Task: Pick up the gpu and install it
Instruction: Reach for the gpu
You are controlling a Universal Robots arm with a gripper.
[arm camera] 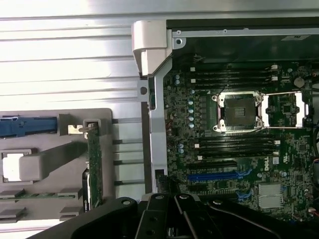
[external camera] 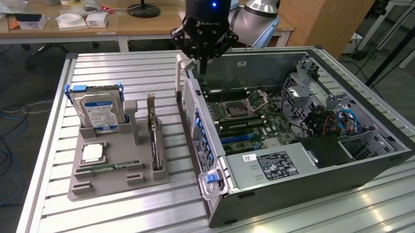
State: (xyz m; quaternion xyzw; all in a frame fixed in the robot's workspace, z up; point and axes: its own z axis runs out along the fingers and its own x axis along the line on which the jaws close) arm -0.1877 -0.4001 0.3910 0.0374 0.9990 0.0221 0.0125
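— The jaws are pressed together with nothing between them. The gripper (external camera: 202, 68) hangs over the far edge of the open computer case (external camera: 304, 194).

— And how does the arm stand?

— It comes straight down from the top of the exterior view. The wrist is upright and the fingers point down at the case wall, just beside a pale latch (external camera: 186, 65). Most of the arm above the wrist is cut off by the frame.

— Where is the gpu?

— The gpu (external camera: 154, 141) stands on edge in a grey holder (external camera: 116, 187) on the slatted table (external camera: 129, 73). It is on the exterior view's left of the case, well apart from the gripper. A hard drive (external camera: 97, 114) stands upright in the same holder.

— What is hard to make out?

— The card is seen edge-on, so its faces barely show. In the wrist view one end of it is hidden behind the gripper's black body.
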